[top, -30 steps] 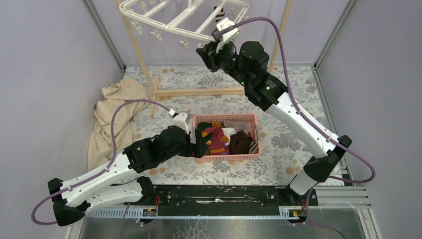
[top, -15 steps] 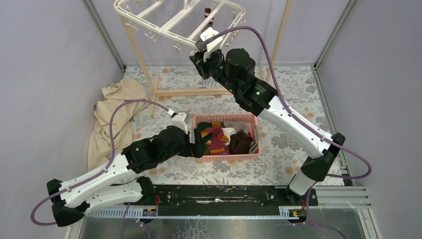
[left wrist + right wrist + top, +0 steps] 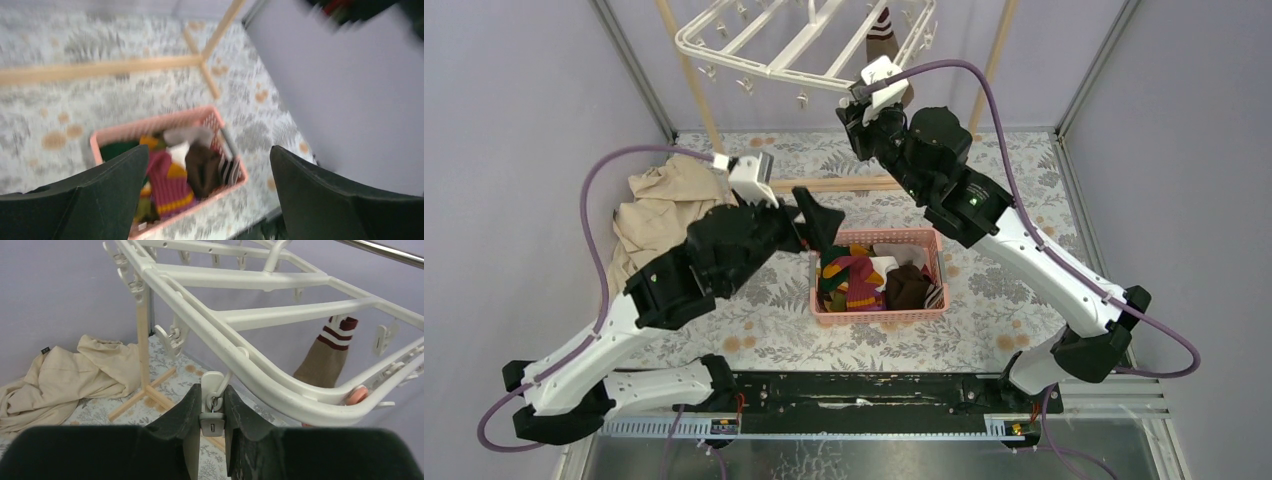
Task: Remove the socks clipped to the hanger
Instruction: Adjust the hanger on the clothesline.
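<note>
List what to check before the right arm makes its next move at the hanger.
1. Right gripper closed on a white clip of the hanger: ok.
2. Sock in that clip: no; none shows, and the floor is in view below the clip.
3. Hanger cleared of socks: not ok; one striped sock hangs clipped at the far side.
4. Left gripper open and empty: ok.
5. Basket on the table, socks inside, the left gripper above it: ok.
</note>
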